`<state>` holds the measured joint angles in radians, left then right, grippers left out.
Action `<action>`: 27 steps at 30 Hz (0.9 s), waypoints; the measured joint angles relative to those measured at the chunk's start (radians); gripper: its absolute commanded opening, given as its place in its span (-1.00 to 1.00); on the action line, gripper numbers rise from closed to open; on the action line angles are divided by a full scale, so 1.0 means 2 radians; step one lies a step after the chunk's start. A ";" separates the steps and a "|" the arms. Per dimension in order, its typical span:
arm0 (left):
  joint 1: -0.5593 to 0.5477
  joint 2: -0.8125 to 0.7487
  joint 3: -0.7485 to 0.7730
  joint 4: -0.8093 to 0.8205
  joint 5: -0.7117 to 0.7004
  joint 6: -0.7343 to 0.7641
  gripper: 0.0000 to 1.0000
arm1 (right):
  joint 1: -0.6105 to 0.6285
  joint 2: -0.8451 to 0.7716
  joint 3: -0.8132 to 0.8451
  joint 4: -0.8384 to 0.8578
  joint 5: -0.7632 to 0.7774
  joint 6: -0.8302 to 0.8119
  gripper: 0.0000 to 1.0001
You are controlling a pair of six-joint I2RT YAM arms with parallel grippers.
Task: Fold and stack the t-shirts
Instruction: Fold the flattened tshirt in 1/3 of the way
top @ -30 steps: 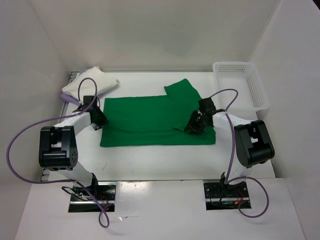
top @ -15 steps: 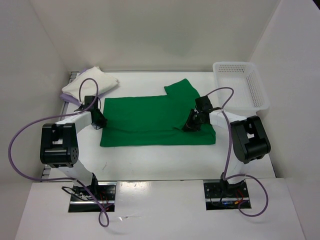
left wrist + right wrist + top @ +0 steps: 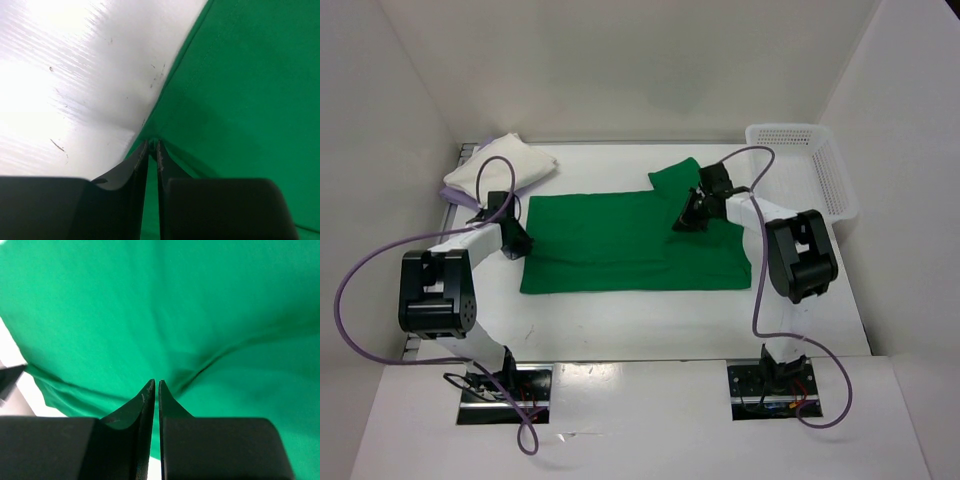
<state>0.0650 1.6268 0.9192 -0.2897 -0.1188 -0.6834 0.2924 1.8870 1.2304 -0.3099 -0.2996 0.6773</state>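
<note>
A bright green t-shirt lies spread flat across the middle of the table, one sleeve pointing to the back. My left gripper is at its left edge, shut on the hem; the wrist view shows green cloth bunched between the tips of the left gripper. My right gripper sits on the shirt just below the sleeve. Its tips are shut, and creases in the green cloth run out from them. A folded white t-shirt rests on a lavender one at the back left.
A white mesh basket stands at the back right corner. White walls close in the table on three sides. Purple cables loop from both arms over the near part of the table.
The right gripper has travelled from the shirt's lower right part up and left to the sleeve base while its jaws closed. The left gripper closed on the left hem and stayed in place.
</note>
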 measured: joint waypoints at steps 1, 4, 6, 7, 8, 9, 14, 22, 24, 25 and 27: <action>0.000 -0.003 0.000 -0.002 0.000 0.000 -0.63 | 0.000 0.010 0.016 -0.001 0.000 -0.001 -0.79; 0.001 -0.021 0.000 -0.008 0.000 0.000 -0.63 | 0.000 0.048 0.068 -0.002 -0.002 -0.002 -0.82; 0.001 -0.038 0.001 -0.011 0.002 0.000 -0.60 | 0.002 0.069 0.094 -0.004 -0.002 -0.003 -0.79; 0.001 -0.049 0.002 -0.012 0.005 0.000 -0.60 | 0.002 0.077 0.105 -0.007 -0.003 -0.003 -0.72; 0.001 -0.056 0.005 -0.013 0.007 -0.001 -0.60 | 0.003 0.084 0.116 -0.011 -0.005 -0.003 -0.60; 0.001 -0.064 0.009 -0.016 0.012 -0.001 -0.60 | 0.004 0.088 0.126 -0.017 -0.006 -0.004 -0.43; -0.012 -0.085 0.025 -0.020 0.045 -0.001 -0.60 | 0.008 0.060 0.122 -0.027 -0.004 -0.015 -0.60; -0.116 -0.094 -0.028 -0.003 0.111 -0.034 -0.60 | 0.050 -0.089 -0.064 -0.010 0.000 -0.018 -1.00; -0.123 -0.094 -0.057 -0.001 0.121 -0.046 -0.60 | 0.064 -0.098 -0.107 0.001 -0.004 -0.010 -1.00; -0.123 -0.094 -0.070 0.000 0.126 -0.053 -0.56 | 0.067 -0.098 -0.126 0.001 -0.006 -0.006 -1.00; -0.123 -0.093 -0.089 0.002 0.132 -0.058 -0.46 | 0.067 -0.097 -0.154 0.001 0.000 0.001 -1.00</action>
<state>-0.1810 1.4403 0.7422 -0.2859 0.1455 -0.7998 0.4271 1.6920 0.9226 -0.3077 -0.2996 0.6785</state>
